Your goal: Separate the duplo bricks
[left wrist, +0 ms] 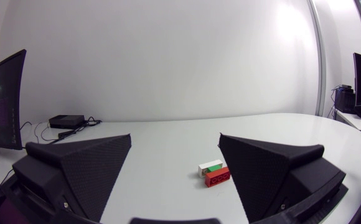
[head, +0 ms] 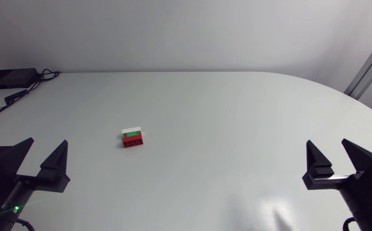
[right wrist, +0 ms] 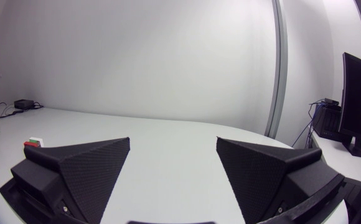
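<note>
Both grippers are held raised above the near table corners, the left gripper (head: 46,146) and the right gripper (head: 327,146), each with fingers spread wide and nothing between them. A brick stack (head: 132,137) of white, green and red is set on the table (head: 237,109), nearer the left arm and well apart from both. If the stack is clamped across a seam, or nudged by one finger first, it may be slid or tipped rather than pulled apart.

In the right wrist view the brick stack (right wrist: 32,143) lies far to the left of the right gripper (right wrist: 173,142), mostly visible just past one finger. From above its studs are too small to count, and the arm behind the left gripper (head: 47,142) is cut off
</note>
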Available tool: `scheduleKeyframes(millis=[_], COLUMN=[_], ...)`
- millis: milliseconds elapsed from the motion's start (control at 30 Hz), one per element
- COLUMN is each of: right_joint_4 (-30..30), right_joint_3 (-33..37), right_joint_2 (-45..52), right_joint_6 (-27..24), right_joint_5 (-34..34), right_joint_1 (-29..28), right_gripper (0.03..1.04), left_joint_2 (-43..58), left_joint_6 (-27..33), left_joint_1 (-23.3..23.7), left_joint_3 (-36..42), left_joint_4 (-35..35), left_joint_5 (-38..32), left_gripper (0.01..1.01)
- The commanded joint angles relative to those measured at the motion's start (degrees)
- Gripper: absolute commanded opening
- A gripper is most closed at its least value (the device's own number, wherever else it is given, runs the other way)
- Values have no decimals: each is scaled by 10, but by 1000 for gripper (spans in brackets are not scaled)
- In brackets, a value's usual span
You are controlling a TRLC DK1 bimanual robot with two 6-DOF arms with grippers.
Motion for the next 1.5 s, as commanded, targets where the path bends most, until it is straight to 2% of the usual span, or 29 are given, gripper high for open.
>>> scheduleKeyframes(millis=[0, 733, 967, 1133, 1333, 1467], right_joint_4=[-11, -7, -24, -29, -29, -47], right_joint_3=[-21, -22, 25, 87, 192, 251], right_joint_2=[-4, -6, -5, 35, 203, 316], right_joint_6=[12, 12, 12, 13, 21, 32], right_joint_5=[-4, -4, -4, 4, 3, -7], right_joint_1=[6, 9, 31, 62, 68, 71], right_gripper=[1003, 1003, 1003, 1003, 1003, 1003], left_joint_2=[-8, -11, -6, 107, 299, 414], left_joint_6=[-7, -6, -3, -9, -10, -25], left_joint_1=[-4, -3, 10, 1, -8, -50], left_joint_3=[-12, -12, 57, 144, 271, 334], left_joint_4=[-2, -3, -20, -34, -84, -92], left_joint_5=[5, 4, -4, -3, 0, 5], left_gripper=[985, 985, 984, 982, 982, 970])
